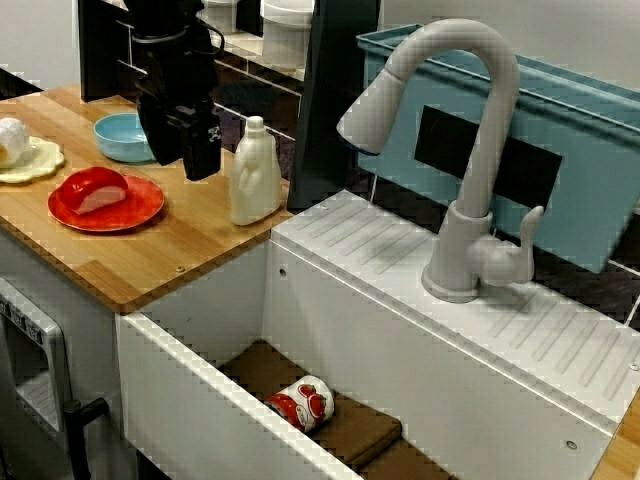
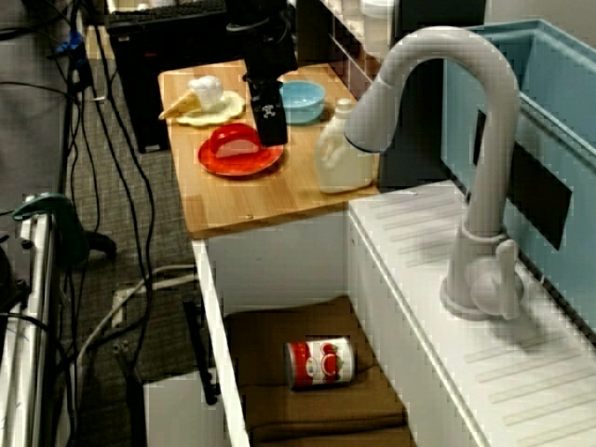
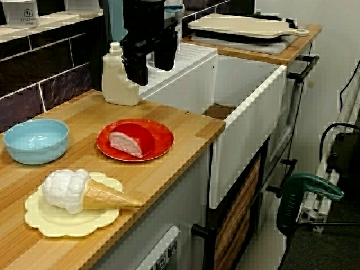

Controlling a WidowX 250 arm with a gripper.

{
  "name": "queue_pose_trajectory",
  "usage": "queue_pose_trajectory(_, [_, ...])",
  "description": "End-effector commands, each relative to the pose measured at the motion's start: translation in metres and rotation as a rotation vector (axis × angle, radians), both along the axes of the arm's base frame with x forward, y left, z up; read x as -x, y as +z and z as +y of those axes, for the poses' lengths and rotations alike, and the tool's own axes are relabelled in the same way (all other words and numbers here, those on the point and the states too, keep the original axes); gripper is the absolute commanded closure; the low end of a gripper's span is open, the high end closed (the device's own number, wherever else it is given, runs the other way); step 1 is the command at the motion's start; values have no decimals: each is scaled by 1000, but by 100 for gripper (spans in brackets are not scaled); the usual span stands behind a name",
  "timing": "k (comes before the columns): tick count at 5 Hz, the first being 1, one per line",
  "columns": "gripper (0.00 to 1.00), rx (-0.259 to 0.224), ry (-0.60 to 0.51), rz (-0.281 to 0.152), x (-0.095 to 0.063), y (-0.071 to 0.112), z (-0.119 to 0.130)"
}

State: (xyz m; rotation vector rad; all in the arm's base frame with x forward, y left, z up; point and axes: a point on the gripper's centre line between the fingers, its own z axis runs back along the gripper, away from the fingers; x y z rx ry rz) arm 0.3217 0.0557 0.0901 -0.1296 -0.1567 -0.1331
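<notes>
Black fingers [image 3: 136,67] spread and empty, hanging clear above the round red plate [image 3: 162,140], so the red-skinned wedge [image 3: 130,140] lies loose on it

Worktop [image 1: 180,255]: wood, light-toned, butted against a white sink [image 1: 190,400]. Four items are carried directly.
1. A red plate [image 1: 140,208] is set near the front edge and loaded with a red-and-white wedge [image 1: 97,192].
2. A pale yellow plate [image 1: 40,162] is placed just beside it, and an ice-cream cone [image 3: 84,191] is laid on it.
3. A blue bowl [image 1: 120,138] is set behind the red plate.
4. A white bottle [image 1: 255,172] is stood upright near the sink.
</notes>
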Motion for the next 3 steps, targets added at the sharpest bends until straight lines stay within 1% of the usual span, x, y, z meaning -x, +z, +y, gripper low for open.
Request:
queue_pose_trajectory(1, [0,-86,-24,-53,10,6,25])
queue_pose_trajectory(2, [0,-93,7,-43,17,-6,38])
queue_pose_trajectory(3, [0,-105,29,-7,21,-19,52])
